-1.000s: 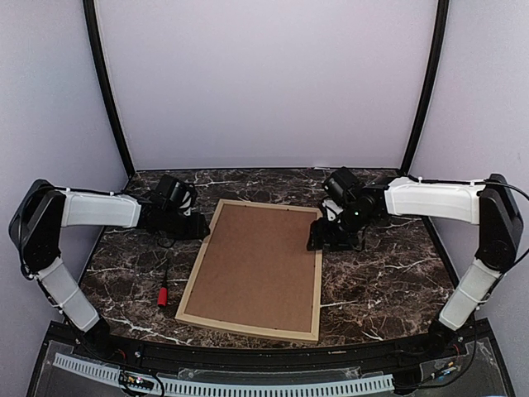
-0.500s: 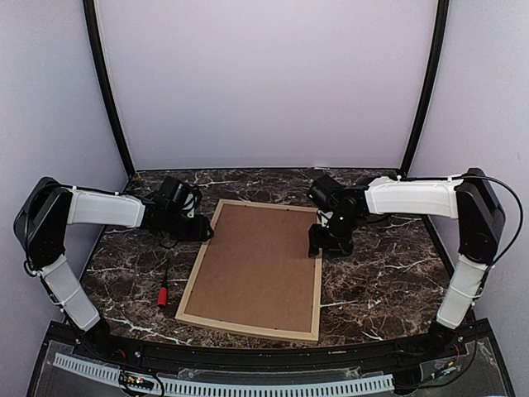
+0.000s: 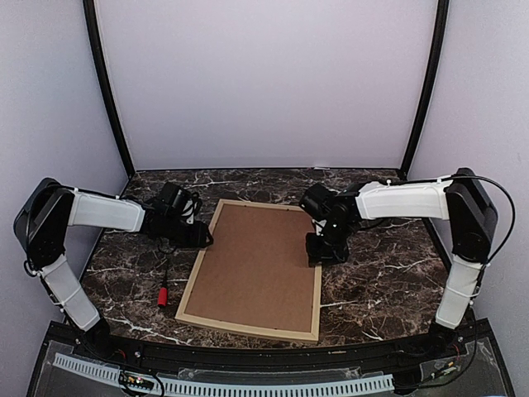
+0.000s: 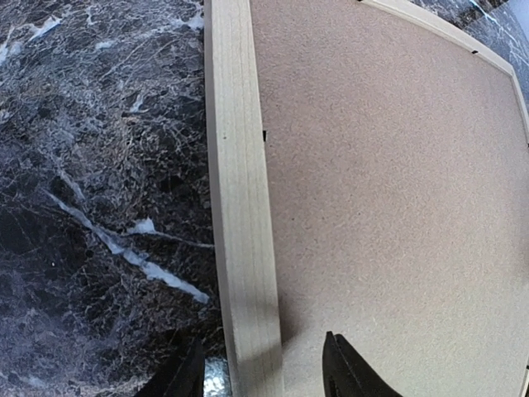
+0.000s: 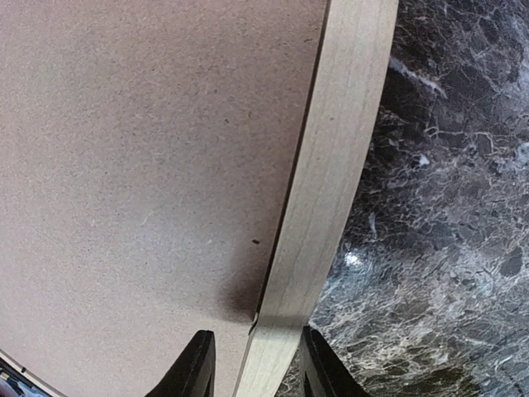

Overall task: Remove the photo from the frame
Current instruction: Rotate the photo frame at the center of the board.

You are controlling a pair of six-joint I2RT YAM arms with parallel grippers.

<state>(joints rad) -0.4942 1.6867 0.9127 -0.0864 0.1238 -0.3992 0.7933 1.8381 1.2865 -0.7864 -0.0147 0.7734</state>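
The light wood frame [image 3: 248, 327] lies face down on the marble table, its brown backing board [image 3: 258, 265] filling the middle. The photo is hidden under the board. My left gripper [image 3: 202, 236] is open at the frame's left rail near the far corner. In the left wrist view [image 4: 263, 368] its fingers straddle the rail [image 4: 240, 190], one over the table and one over the board [image 4: 388, 182]. My right gripper [image 3: 318, 251] is open at the right rail. In the right wrist view [image 5: 256, 360] its fingers straddle the rail [image 5: 339, 165] beside the board [image 5: 149, 149].
A small red-handled tool [image 3: 163, 291] lies on the table left of the frame. The dark marble table [image 3: 380, 281] is walled by pale panels at the back and sides.
My right gripper has moved down onto the frame's right rail. My left gripper has shifted slightly toward the left rail. The frame has not moved.
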